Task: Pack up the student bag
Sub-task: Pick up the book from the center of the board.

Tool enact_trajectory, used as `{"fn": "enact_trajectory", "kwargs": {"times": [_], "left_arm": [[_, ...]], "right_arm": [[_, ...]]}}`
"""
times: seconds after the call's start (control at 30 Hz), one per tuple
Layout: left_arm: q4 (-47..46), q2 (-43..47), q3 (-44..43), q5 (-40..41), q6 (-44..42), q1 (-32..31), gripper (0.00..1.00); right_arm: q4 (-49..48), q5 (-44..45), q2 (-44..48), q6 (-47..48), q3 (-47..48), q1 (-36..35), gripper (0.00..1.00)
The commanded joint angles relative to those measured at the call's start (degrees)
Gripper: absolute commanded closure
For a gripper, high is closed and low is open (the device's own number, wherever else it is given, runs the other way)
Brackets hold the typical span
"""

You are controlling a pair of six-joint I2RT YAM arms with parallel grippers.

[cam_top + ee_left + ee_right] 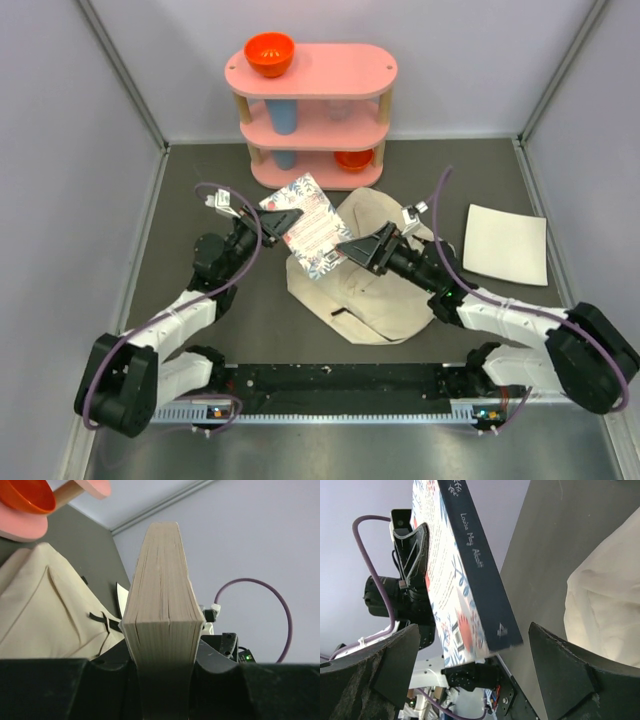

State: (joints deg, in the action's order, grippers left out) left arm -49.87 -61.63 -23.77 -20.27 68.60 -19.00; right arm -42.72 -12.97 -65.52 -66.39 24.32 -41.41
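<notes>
- The student bag (372, 305) lies flat on the dark table (200, 200), in the middle, in front of the two arms. It is cream-coloured and soft, with a black strap on its near side.
- The left gripper (281, 220) is clenched on a book (308, 225). The book has a cover with flowers in red and blue and a dark spine.
- The book is in the air, tilted, above the far left edge of the bag. In the left wrist view its page edges stand up between the two black fingers.
- The right gripper (356, 248) is released, with its jaws wide apart. In the right wrist view the lower corner of the book is between the two fingers (395, 660), with a gap on each side, so it grasps nothing.
- The right arm reaches over the bag from the right side.
- A pink shelf (330, 68) stands at the far side of the table, with an orange bowl (269, 53) on its top level.
- A flat white sheet (505, 243) lies on the table to the right of the bag, apart from it.
</notes>
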Motion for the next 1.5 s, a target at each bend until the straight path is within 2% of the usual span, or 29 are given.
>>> {"fn": "enact_trajectory", "kwargs": {"times": [0.0,0.13,0.33,0.43,0.47,0.5,0.63,0.67,0.73,0.83,0.93,0.97,1.03,1.1,1.13,1.17,1.2,1.23,1.3,1.33,1.37,1.47], "left_arm": [[-15.2,-2.7,-2.5,0.3,3.8,-2.1,1.0],[-18.2,-4.4,-2.4,0.9,4.5,-3.7,1.0],[-21.1,-6.2,-2.0,1.2,5.4,-5.2,1.0],[-20.8,-6.3,-1.5,1.4,5.4,-5.2,1.0],[-20.9,-6.4,-1.4,1.5,5.6,-5.2,1.0],[-21.1,-6.6,-1.3,1.6,5.7,-5.3,1.0],[-21.6,-7.5,-1.3,1.8,5.6,-5.3,1.0],[-21.7,-8.0,-1.2,1.9,5.7,-5.3,1.0],[-21.9,-8.2,-0.9,2.5,5.7,-5.3,1.0],[-22.5,-9.1,-1.2,2.4,5.8,-5.4,1.0],[-24.0,-9.9,-0.9,2.6,6.5,-5.8,1.0],[-24.0,-10.2,-1.0,2.5,6.5,-5.8,1.0],[-24.1,-10.3,-0.9,2.3,6.5,-5.8,1.0],[-23.2,-9.8,-1.3,1.7,5.8,-5.8,1.0],[-22.0,-9.7,-1.6,1.0,5.4,-5.8,0.95],[-19.3,-9.4,-2.0,0.4,4.1,-5.8,0.83],[-17.7,-9.3,-2.7,-1.4,3.4,-5.9,0.66],[-15.9,-9.2,-2.9,-2.2,2.5,-5.9,0.4],[-10.2,-7.6,-3.0,-3.5,-0.9,-6.0,0.25],[-6.8,-6.8,-3.1,-3.9,-3.9,-6.0,0.18],[1.7,-4.8,-3.5,-3.9,-5.8,-6.0,0.1],[15.3,0.1,-5.8,-1.3,-16.5,-7.3,0.02]], "right_arm": [[-14.2,0.0,-4.7,-2.9,1.2,-1.3,0.12],[-14.1,0.6,-6.5,-1.7,2.6,-1.9,0.12],[-20.6,1.1,-9.3,-3.6,2.2,-2.6,0.14],[-21.3,0.6,-9.0,-3.0,2.1,-3.0,0.25],[-21.3,0.8,-8.8,-2.8,2.1,-3.1,0.33],[-21.0,1.0,-8.5,-2.4,2.1,-3.5,0.37],[-19.7,2.6,-7.3,-2.0,1.9,-4.2,0.48],[-19.7,2.9,-7.4,-2.2,1.9,-4.4,0.49],[-19.6,3.6,-7.5,-2.2,2.5,-5.5,0.4],[-20.6,7.8,-7.6,-2.3,1.9,-6.8,0.46],[-20.7,10.2,-7.6,-2.3,1.9,-7.0,0.57],[-20.9,10.5,-7.7,-2.3,2.0,-7.0,0.67],[-21.6,11.6,-7.5,-1.7,1.7,-7.0,0.78],[-21.8,12.8,-6.8,-1.3,0.8,-7.0,0.94],[-21.6,12.8,-6.1,-0.5,0.6,-6.9,1.0],[-21.2,14.0,-5.6,0.3,0.5,-7.0,1.0],[-20.4,14.4,-4.9,2.3,0.5,-7.0,1.0],[-16.8,15.9,-2.3,3.6,0.6,-7.0,1.0],[-10.8,18.8,1.5,7.2,0.9,-6.9,1.0],[0.2,23.4,5.5,8.4,1.4,-7.0,1.0],[5.5,26.2,8.1,9.3,2.8,-7.0,1.0],[21.6,37.8,17.0,14.4,3.3,-6.9,1.0]]}}
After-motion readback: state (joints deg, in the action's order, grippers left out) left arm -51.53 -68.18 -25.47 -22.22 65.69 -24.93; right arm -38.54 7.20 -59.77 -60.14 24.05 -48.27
